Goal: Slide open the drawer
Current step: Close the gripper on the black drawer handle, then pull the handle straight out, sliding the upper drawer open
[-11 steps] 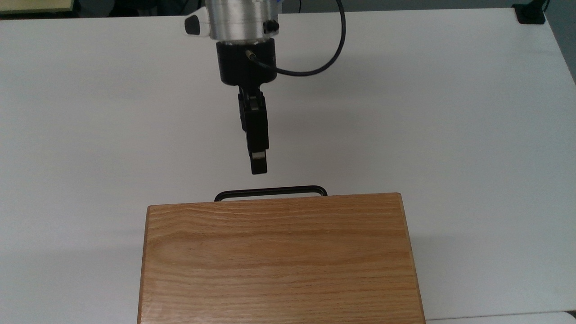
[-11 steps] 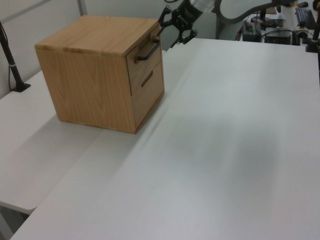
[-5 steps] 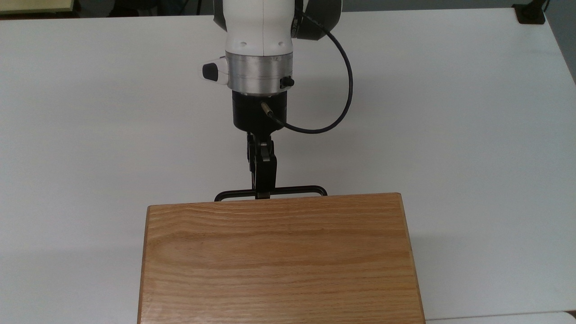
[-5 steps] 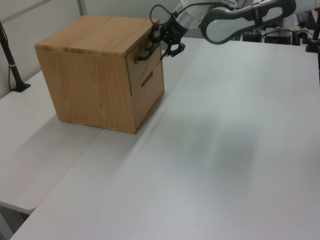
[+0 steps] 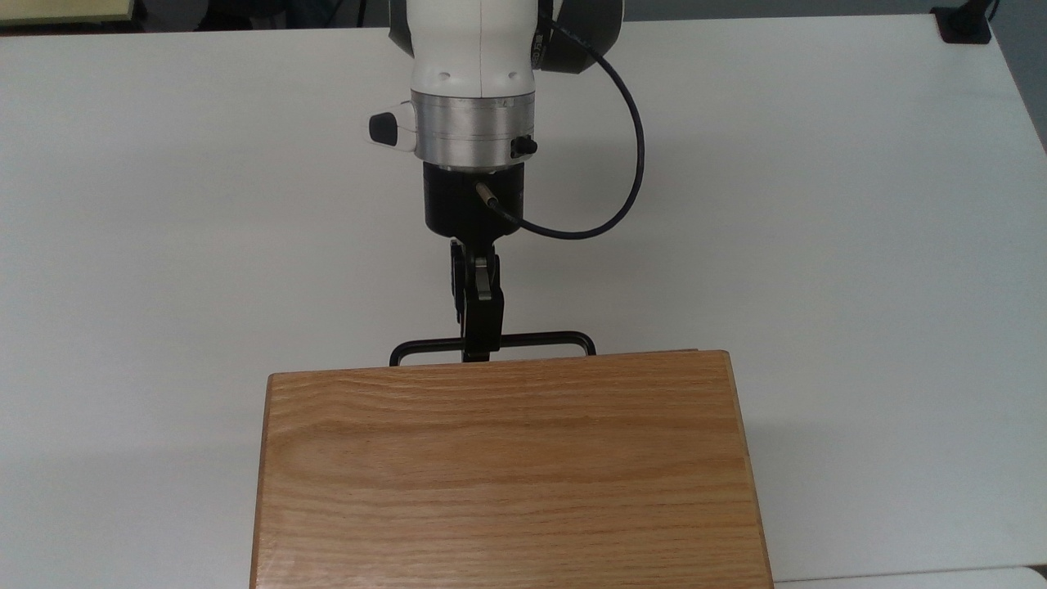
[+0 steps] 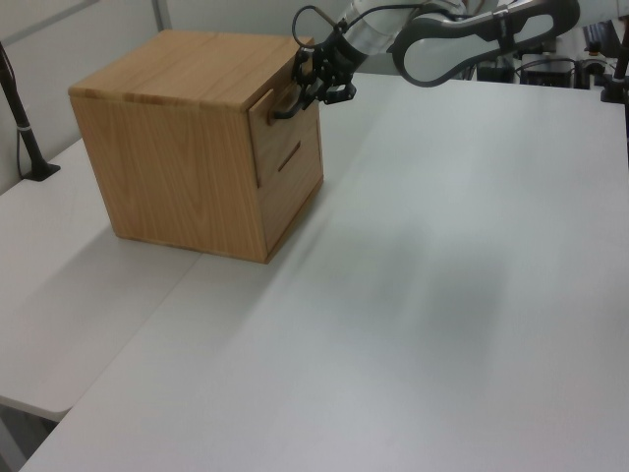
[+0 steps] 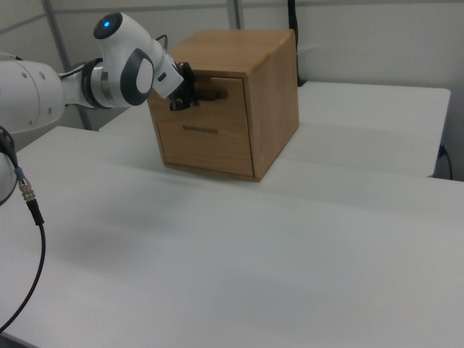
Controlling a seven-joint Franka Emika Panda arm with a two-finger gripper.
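Cabinet: the box-shaped oak cabinet point(image 5: 507, 466) sits at the near edge of the white table point(image 5: 859, 245) in the top view, its drawer front facing the arm.
Drawer: the light oak drawer with a thin black bar handle point(image 6: 292, 106) is the upper one; it looks barely out, if at all.
Handle: the black metal bar point(image 5: 540, 341) shows just beyond the cabinet top.
Gripper: the black two-finger gripper point(image 5: 479, 348) is at the bar left of its middle, apparently clamped on it.
Doing it well: pull straight away from the cabinet, level, so the drawer does not jam.
Room: bare tabletop lies behind the arm; the cabinet could slide along.
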